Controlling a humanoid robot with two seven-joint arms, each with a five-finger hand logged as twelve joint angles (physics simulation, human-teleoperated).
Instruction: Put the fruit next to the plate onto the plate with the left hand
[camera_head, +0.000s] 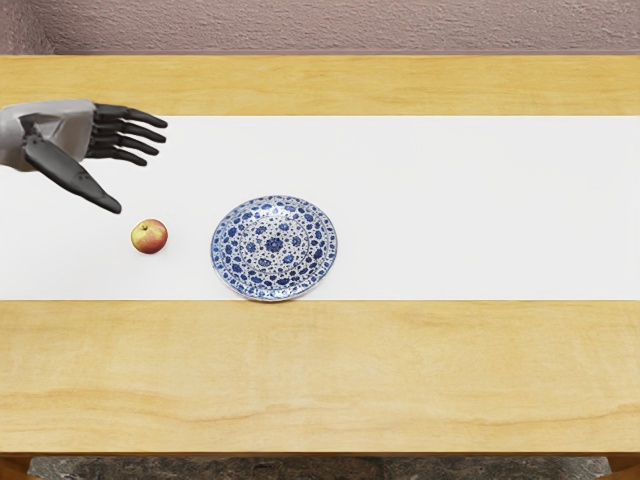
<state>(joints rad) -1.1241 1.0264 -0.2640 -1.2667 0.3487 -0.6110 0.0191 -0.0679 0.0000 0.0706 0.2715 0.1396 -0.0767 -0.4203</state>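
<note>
Backdrop: rough mauve-brown wall along the far edge; a dark speckled strip of floor shows below the near edge.
Bench: pale wood, smooth and flat, with its long grain running left to right.
Runner: a plain white band across the middle of the bench from side to side, matte and unpatterned. Both the fruit and the plate sit on it.
Apple: resting on the runner just left of the plate, with a strip of white showing between them, so it is not yet on the plate. It is close to round, and I can make out no real long axis. The skin is glossy red with a yellow patch on its upper-left side. The stem is too small for me to tell which way it points.
Plate: round and shallow, lying flat. It is glazed white, with dense blue floral scrollwork around a central rosette.
My left hand: comes in from the left edge and hovers up and to the left of the apple, clear of it. The wrist shell is grey and the jointed segments are dark.
Fingers: stretched out and fanned apart, pointing right and holding nothing.
Thumb: angled down and to the right, with its tip near the apple but not touching it.
</note>
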